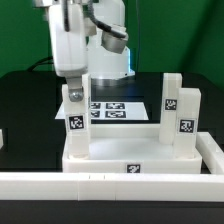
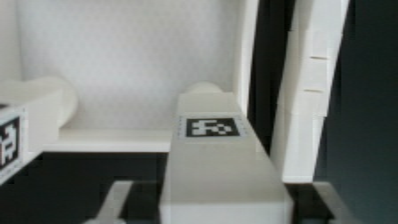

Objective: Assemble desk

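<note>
Seating this leg (image 1: pixel 74 112) well means keeping it upright over the corner socket of the desk top (image 1: pixel 128 152) and turning without side-load. Over that corner the arm hangs near vertical, gripper (image 1: pixel 73 78) pinching the leg's upper end, though contact is blurry. Rightward along the top, more legs (image 1: pixel 187 112) stand upright.

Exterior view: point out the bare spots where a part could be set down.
Free: the black table on the exterior view's left, and the strip behind the marker board. Crowded: the desk top, with three upright legs and the end effector on the leg.
</note>
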Controlling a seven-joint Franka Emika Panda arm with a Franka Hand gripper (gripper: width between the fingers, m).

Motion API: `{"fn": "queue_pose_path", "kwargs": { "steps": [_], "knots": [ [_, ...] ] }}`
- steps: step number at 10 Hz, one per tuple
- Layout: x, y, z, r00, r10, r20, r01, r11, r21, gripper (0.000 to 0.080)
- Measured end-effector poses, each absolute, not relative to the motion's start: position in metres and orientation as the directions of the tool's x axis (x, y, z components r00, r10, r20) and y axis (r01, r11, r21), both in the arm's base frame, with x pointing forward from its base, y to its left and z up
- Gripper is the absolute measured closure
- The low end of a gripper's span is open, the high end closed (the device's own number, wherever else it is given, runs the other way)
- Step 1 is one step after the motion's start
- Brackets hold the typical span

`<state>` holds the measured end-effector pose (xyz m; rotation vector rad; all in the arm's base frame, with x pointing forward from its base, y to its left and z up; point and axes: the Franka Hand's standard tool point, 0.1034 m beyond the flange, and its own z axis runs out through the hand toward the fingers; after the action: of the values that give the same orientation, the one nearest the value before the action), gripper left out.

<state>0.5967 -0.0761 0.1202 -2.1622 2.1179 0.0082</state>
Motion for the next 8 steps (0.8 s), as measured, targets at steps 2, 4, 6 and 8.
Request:
{"fn": "queue_pose_path", "kwargs": {
  "steps": [2, 4, 6, 8],
  "knots": [
    [0.5964, -0.0763, 0.1194, 0.040, -0.996, -0.082, -0.996, -0.034, -0.078, 0.0509],
    [0.5964, -0.0755, 0.1159, 0.100, -0.993, -0.067, -0.994, -0.096, -0.061, 0.0202],
    [0.5969, -0.0749, 0.1148, 0.321, -0.946, -0.041, -0.946, -0.318, -0.063, 0.0165],
    [0.5969, -0.0723, 0.1139, 0.501, -0.865, -0.026, -0.865, -0.498, -0.064, 0.0153]
  ]
}}
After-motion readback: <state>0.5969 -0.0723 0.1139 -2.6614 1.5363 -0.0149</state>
